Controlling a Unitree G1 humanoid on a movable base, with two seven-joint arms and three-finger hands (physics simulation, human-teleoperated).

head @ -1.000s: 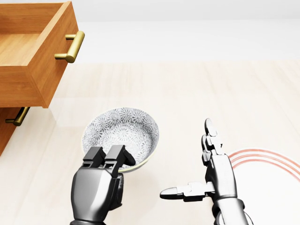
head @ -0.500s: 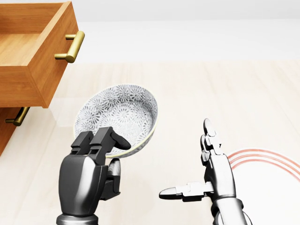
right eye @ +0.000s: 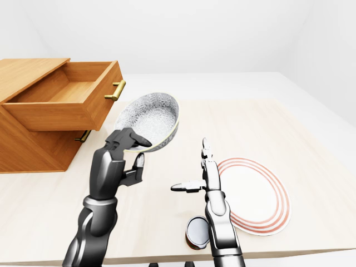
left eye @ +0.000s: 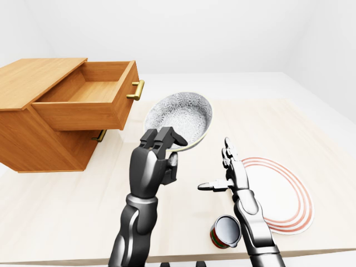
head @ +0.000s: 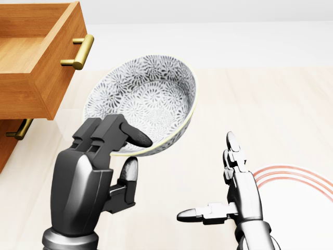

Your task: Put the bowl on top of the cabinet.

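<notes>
A: So, where are we?

B: Carrying. The left hand (head: 99, 172) grips the bowl (head: 143, 104) by its rim, tilted, clear of the table (left eye: 67, 206); the right hand (left eye: 231, 175) hovers splayed, holding nothing.

A: Next?

B: Probably leftward and up onto the cabinet (left eye: 33, 72) top, beyond the open drawer (left eye: 89, 103).

A: Views?

B: Only the eye views show the cabinet's top and a can (right eye: 196, 231).

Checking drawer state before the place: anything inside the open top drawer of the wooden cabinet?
The open top drawer of the wooden cabinet shows bare wood floor and walls, nothing inside. The part of it under the cabinet top is hidden.
</notes>
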